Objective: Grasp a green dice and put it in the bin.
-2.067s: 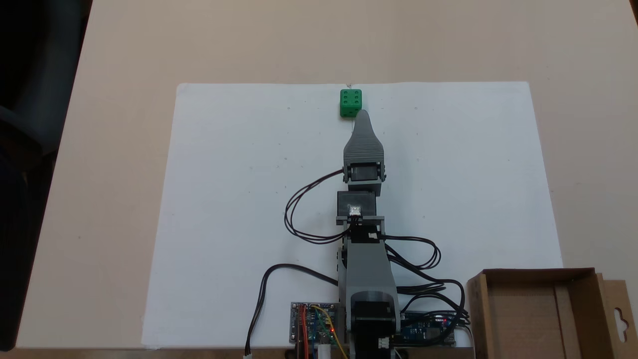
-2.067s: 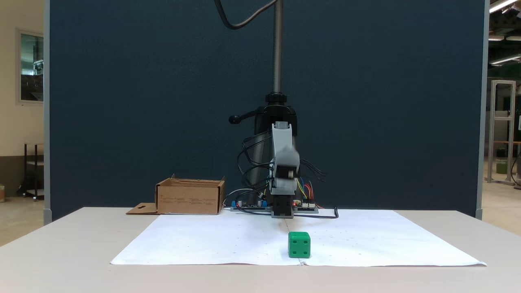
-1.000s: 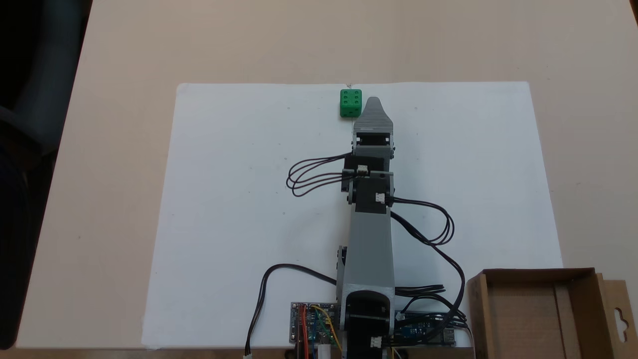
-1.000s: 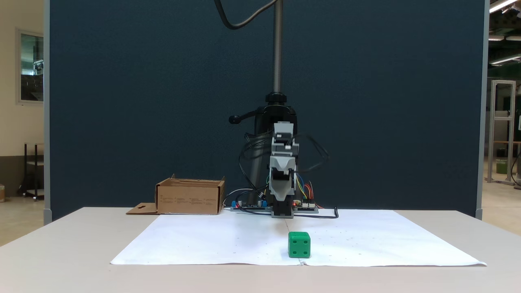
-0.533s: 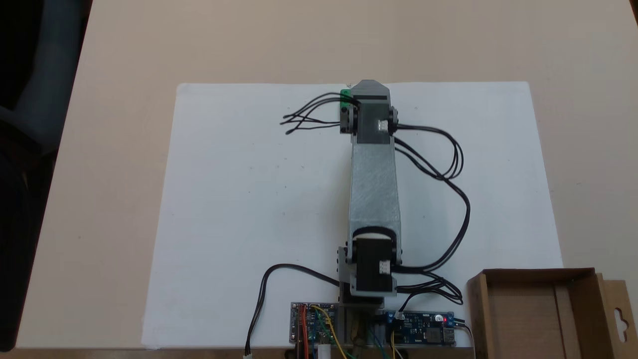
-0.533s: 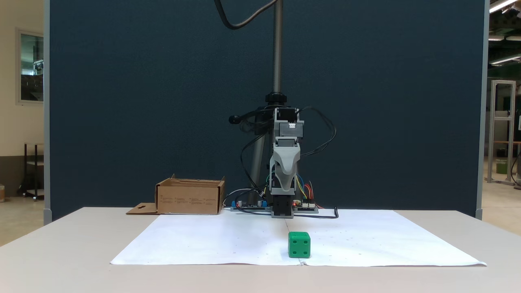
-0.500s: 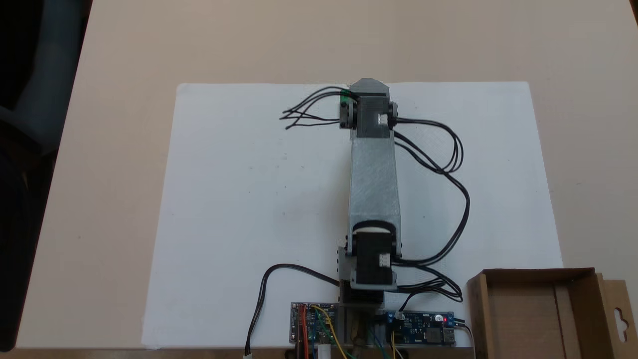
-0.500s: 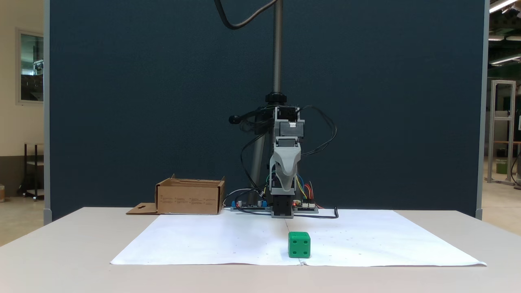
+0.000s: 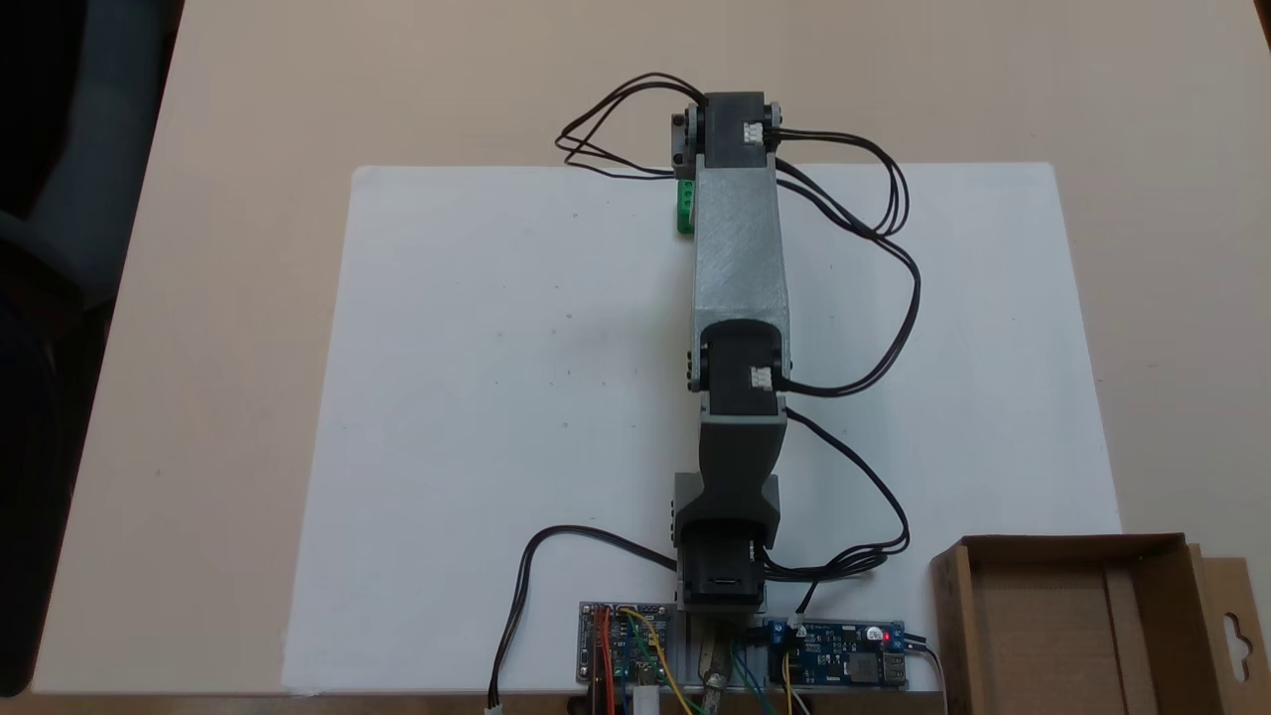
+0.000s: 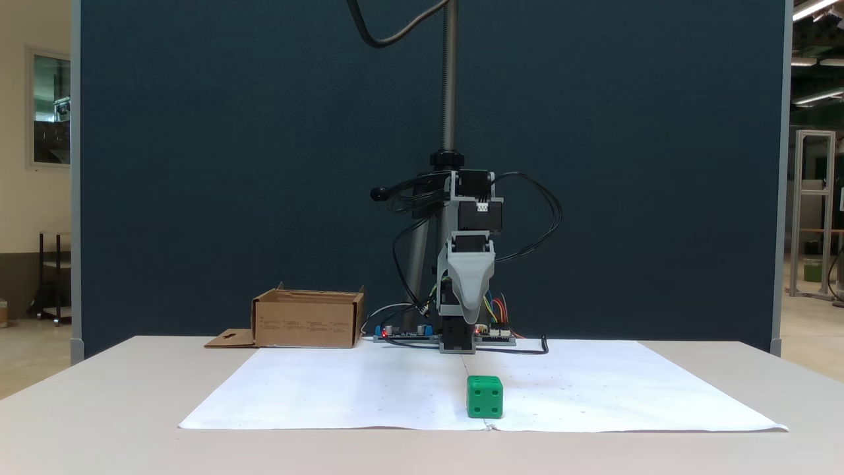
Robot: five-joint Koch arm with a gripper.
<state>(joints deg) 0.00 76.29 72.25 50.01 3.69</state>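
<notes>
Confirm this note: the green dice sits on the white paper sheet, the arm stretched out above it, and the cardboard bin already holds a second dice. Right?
Not quite. The bin holds nothing; a fixed view looks down into it and shows bare cardboard. The rest stands: the green dice sits on the white paper sheet, with the arm stretched out above it.

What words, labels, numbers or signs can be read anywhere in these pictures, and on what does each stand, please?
No text can be read as words.
Bin: small dark print in rows on its side wall, too small to read.
Green dice: no print; the face toward the camera shows four pips.
Circuit boards at the arm's base: markings too small to read.
White sheet: only faint specks, no writing.
</notes>
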